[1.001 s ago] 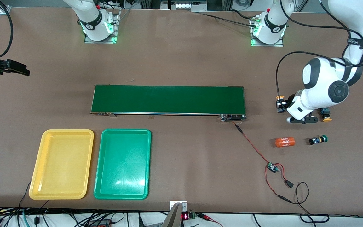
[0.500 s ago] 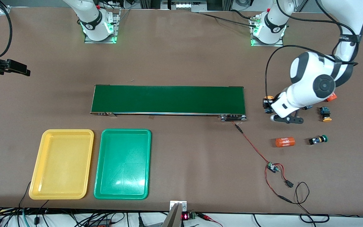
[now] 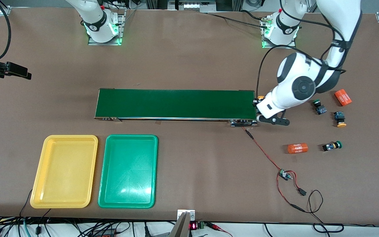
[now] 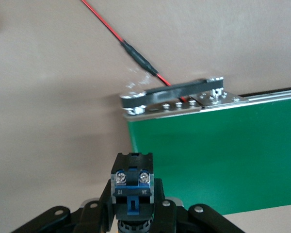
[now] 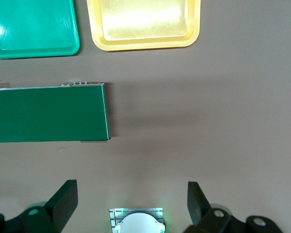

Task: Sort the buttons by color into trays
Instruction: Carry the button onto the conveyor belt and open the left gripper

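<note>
Gripping a yellow-capped button [image 4: 131, 187], my left gripper [image 4: 132, 213] hangs over the conveyor's [image 3: 176, 103] end. Three buttons [image 3: 331, 145] lie toward the left arm's end. My right gripper [image 5: 131, 201] waits spread wide, holding nothing; trays [image 3: 65, 171] sit nearer the camera.

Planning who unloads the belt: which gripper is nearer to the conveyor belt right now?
Left. The left gripper, holding a yellow-capped button, hangs at the conveyor belt end toward the left arm. The right gripper waits, open, high above the table.
</note>
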